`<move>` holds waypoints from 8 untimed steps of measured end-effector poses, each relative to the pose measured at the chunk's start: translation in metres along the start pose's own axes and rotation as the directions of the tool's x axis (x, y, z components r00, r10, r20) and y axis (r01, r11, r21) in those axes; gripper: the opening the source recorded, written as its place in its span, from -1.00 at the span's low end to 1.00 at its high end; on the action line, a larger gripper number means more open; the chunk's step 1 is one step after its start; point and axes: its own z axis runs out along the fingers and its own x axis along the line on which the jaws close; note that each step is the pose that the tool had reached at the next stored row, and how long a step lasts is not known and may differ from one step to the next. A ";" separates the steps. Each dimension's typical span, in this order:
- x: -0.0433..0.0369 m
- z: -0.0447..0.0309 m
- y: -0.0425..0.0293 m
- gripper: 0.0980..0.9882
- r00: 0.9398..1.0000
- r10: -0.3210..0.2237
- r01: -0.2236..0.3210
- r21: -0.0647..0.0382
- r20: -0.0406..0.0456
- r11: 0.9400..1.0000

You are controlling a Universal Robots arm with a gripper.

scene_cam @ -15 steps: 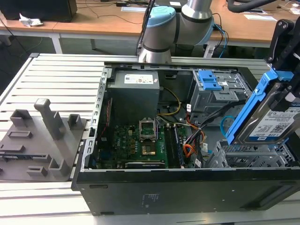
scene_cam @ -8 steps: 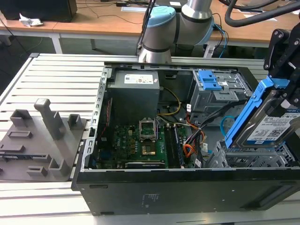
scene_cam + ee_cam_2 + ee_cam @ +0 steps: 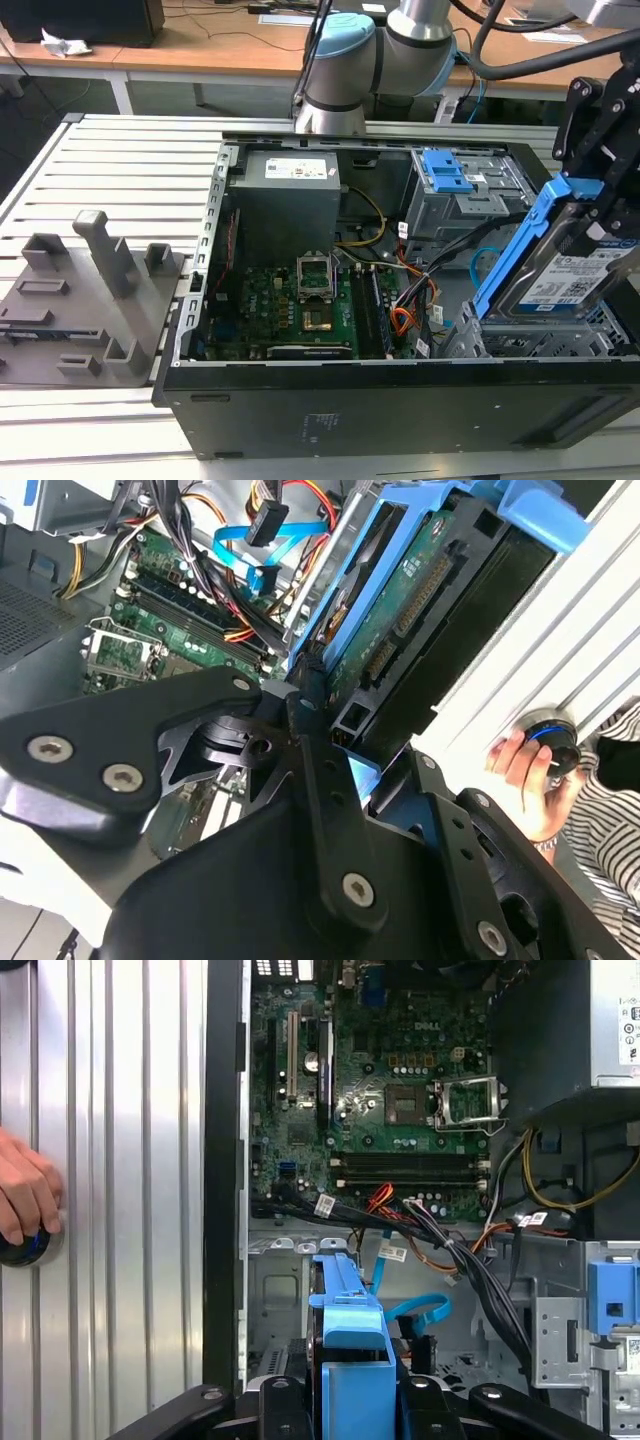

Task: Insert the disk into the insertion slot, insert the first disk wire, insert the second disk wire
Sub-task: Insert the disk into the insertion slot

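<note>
Your slatted aluminium table (image 3: 130,170) carries the open black computer case (image 3: 400,410), which lies on its side with the green motherboard (image 3: 270,300) facing up. At the case's near corner on the exterior view's right, your black gripper (image 3: 590,200) is clamped on the disk (image 3: 575,275), a silver rectangular hard drive in a bright blue plastic carrier frame. You hold it tilted, with its lower end at the mouth of the insertion slot (image 3: 540,340), the grey perforated sheet-metal cage. You cannot tell whether it has entered.

Beside the cage, toward the case's middle, the second disk wire (image 3: 487,262), a glossy light-blue cable, curves in a loop. The first disk wire (image 3: 402,320), a bundle of orange, red and black wires, lies by the motherboard's edge.

A hand (image 3: 25,1195) rests on a round black knob (image 3: 25,1248) on the table, outside the case wall
</note>
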 end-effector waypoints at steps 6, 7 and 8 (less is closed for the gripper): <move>0.0000 0.0146 -0.0006 -0.40 1.000 0.000 0.000 0.000 0.000 1.000; -0.0001 0.0179 -0.0007 -0.40 1.000 0.000 0.000 0.000 0.000 1.000; -0.0001 0.0195 -0.0008 -0.40 1.000 0.000 0.000 0.000 0.000 1.000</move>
